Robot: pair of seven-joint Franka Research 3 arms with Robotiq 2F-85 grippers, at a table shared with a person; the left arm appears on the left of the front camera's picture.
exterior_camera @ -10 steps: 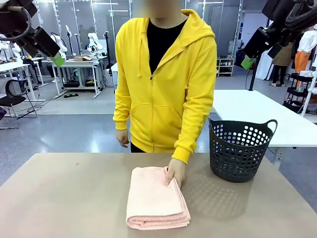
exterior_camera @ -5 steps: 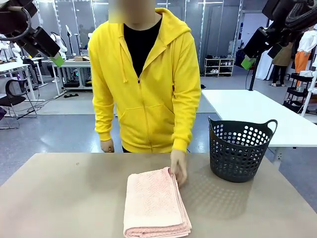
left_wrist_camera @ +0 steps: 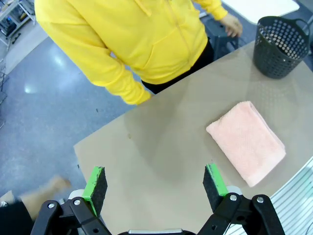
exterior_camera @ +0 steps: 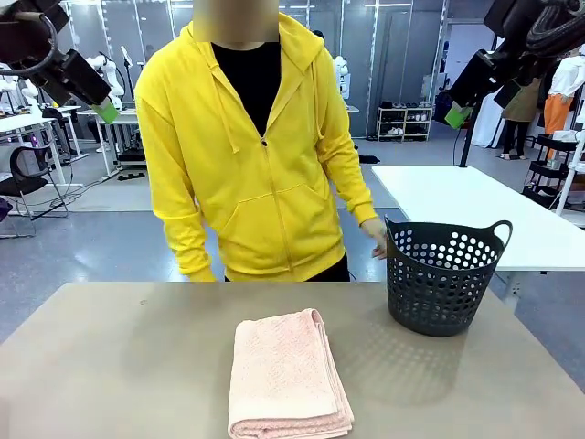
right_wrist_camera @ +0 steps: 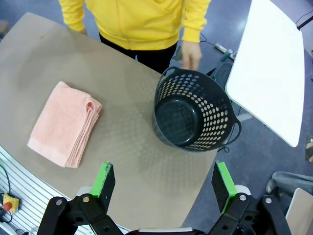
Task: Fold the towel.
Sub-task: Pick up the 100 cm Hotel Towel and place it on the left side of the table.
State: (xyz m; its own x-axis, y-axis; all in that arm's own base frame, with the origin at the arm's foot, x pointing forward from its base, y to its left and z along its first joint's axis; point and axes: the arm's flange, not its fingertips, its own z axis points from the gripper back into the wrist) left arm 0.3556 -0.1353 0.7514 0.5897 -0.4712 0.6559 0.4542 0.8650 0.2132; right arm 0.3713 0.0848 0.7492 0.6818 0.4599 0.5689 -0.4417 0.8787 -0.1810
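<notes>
The towel (exterior_camera: pixel 288 375) was found lying on the table (exterior_camera: pixel 119 366), already folded into a neat, layered rectangle just beside the black basket (exterior_camera: pixel 443 279), so the folding was judged as done or nearly done. No hand was placed on it; the person's hand (exterior_camera: pixel 373 236) was held at the basket's rim. The left gripper (left_wrist_camera: pixel 154 188) and the right gripper (right_wrist_camera: pixel 164 186) were held high above the table, fingers wide apart and nothing grasped.
</notes>
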